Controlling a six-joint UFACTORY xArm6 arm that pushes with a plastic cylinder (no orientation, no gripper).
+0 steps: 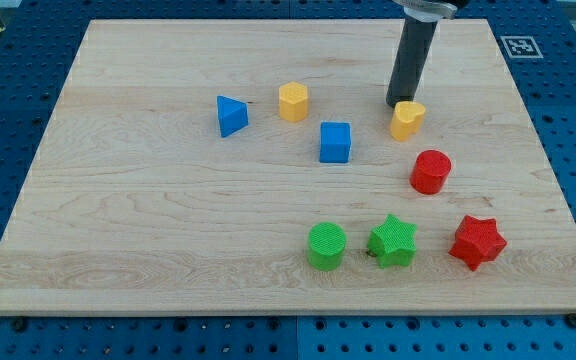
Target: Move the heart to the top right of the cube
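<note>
item: yellow heart (407, 119), on bench (148, 220), up-right of blue cube (335, 142). small, light, rigid, likely slides readily. no pincer fitted; my tip (397, 104) touches its upper-left edge. push low, centred.

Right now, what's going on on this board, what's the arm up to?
My tip is at the top-left edge of the yellow heart, apparently touching it. The heart sits to the upper right of the blue cube, with a gap between them. The yellow hexagon block, blue triangle, red cylinder, green cylinder, green star and red star lie apart, untouched.
</note>
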